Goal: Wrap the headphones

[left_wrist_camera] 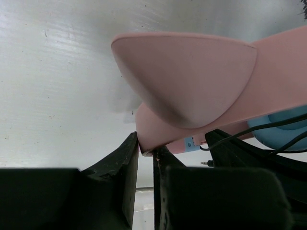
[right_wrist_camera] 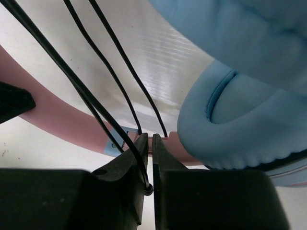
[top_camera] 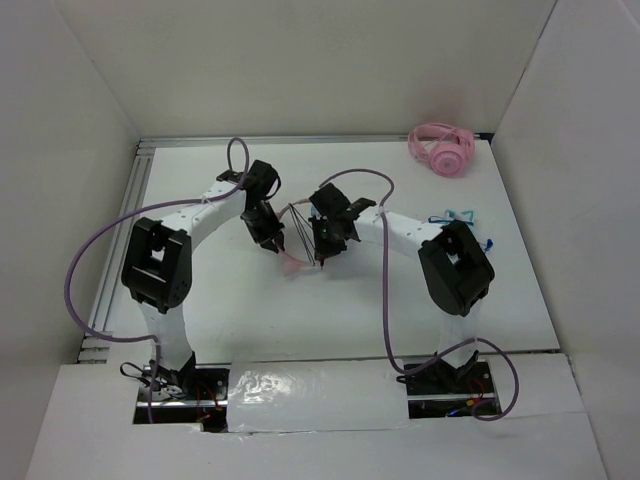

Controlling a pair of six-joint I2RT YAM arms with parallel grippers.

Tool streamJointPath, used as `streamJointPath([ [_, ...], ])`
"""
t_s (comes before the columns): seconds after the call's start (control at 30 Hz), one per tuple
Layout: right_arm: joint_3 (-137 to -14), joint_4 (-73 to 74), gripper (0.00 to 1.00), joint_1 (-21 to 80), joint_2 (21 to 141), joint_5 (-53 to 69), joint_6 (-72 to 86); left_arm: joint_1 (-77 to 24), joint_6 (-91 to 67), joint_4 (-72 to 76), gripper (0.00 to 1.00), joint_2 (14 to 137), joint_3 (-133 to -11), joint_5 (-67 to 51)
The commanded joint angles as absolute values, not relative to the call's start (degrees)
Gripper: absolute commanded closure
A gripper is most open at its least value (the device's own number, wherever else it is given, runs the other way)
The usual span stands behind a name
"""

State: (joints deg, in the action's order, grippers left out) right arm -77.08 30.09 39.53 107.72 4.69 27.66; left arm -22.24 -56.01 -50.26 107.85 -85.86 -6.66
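Left wrist view: my left gripper (left_wrist_camera: 146, 146) pinched the headphones (left_wrist_camera: 187, 81) by the headband (left_wrist_camera: 283, 72). The cable (right_wrist_camera: 72, 84) crossed my right gripper (right_wrist_camera: 150, 139), whose jaws stood nearly together. I could not tell whether it held.

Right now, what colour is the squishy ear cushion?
The ear cushion is light blue, clearest in the right wrist view.

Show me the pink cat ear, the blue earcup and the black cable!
pink cat ear (left_wrist_camera: 187, 76), left wrist view, middle of its curved face.
blue earcup (right_wrist_camera: 211, 148), right wrist view, on its soft cushion.
black cable (right_wrist_camera: 69, 82), right wrist view, on the thickest strand.
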Motion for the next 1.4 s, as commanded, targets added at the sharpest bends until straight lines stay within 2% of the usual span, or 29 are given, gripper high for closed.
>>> streamJointPath([
  [0.0,-79.28,35.68,0.83,39.99,108.89,2.64,27.51,-20.92,-58.10,-46.32,1.00,107.84,-86.49,-8.53],
  [0.1,-79.89,35.86,0.79,40.08,109.95,2.55,27.69,-20.66,-57.83,-45.97,1.00,108.54,-86.22,-9.05],
  [0.33,-81.56,37.44,0.77,41.22,112.06,0.18,28.74,-19.78,-57.48,-47.11,1.00,111.44,-87.45,-10.98],
  [0.5,-83.14,39.20,0.76,42.01,113.11,-5.53,29.79,-19.60,-57.13,-46.85,0.90,112.68,-87.01,-12.04],
  [0.73,-85.34,41.13,0.73,42.63,115.66,-8.00,30.15,-19.42,-57.30,-47.81,0.68,112.67,-87.01,-11.16],
  [0.87,-86.65,42.36,0.70,42.72,117.07,-9.67,30.50,-19.16,-56.34,-48.08,0.62,112.68,-86.75,-11.25],
  [1.03,-87.89,43.24,0.69,42.71,117.33,-11.60,30.67,-19.07,-56.16,-48.96,0.46,112.50,-86.57,-10.28],
  [1.13,-88.33,43.59,0.68,42.71,117.33,-11.86,30.41,-18.81,-55.72,-48.52,0.41,112.06,-86.22,-10.46],
  [1.37,-88.68,43.16,0.62,43.15,114.71,-13.88,28.57,-18.90,-54.93,-48.25,0.40,110.57,-85.96,-10.11],
])
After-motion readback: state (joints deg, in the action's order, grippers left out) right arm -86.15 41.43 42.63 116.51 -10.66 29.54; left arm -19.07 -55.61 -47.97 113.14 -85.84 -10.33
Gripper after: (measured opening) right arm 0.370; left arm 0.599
